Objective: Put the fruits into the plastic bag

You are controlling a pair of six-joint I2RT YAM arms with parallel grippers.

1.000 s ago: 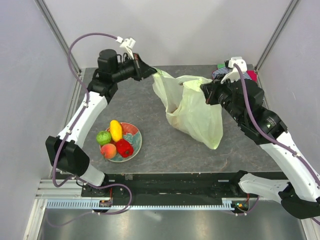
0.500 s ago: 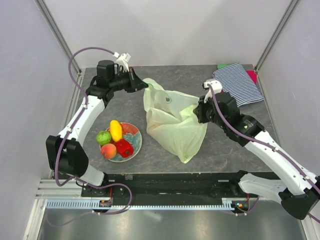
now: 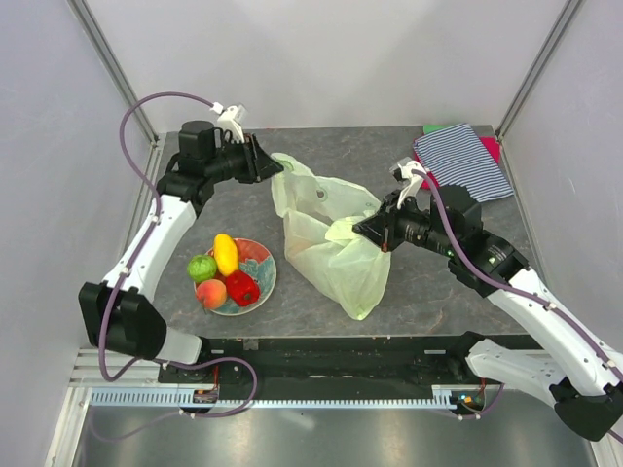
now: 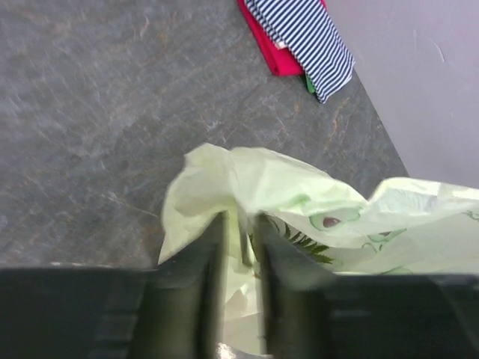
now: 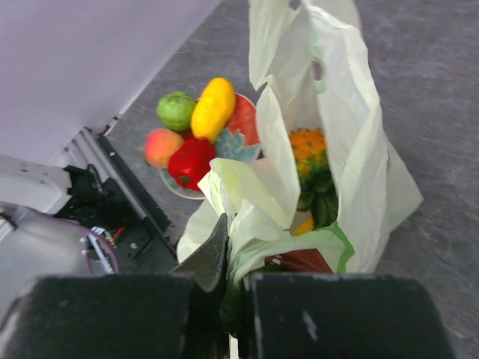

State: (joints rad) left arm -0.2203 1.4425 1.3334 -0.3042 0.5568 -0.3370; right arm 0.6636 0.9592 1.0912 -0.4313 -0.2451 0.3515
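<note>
The pale green plastic bag (image 3: 336,248) stands on the table's middle, its mouth held apart. My left gripper (image 3: 276,167) is opening at the bag's back-left edge (image 4: 224,176). My right gripper (image 3: 376,233) is shut on the bag's right edge (image 5: 262,224). Inside the bag an orange pineapple with green leaves (image 5: 308,161) shows. A yellow lemon (image 3: 225,253), a green apple (image 3: 201,268), a peach (image 3: 210,293) and a red pepper-like piece (image 3: 242,288) lie on the patterned plate (image 3: 269,268), left of the bag. They also show in the right wrist view: lemon (image 5: 213,108), apple (image 5: 176,110), peach (image 5: 163,146), red piece (image 5: 192,161).
A striped blue-white cloth (image 3: 462,163) lies on red and green cloths at the back right corner; it also shows in the left wrist view (image 4: 303,37). Grey walls and metal posts close the table at the back and sides. The arm bases and a rail run along the near edge.
Both grippers have moved left and down with the bag. The bag has shifted a little left at the table's middle, beside the plate. The striped cloth is uncovered.
</note>
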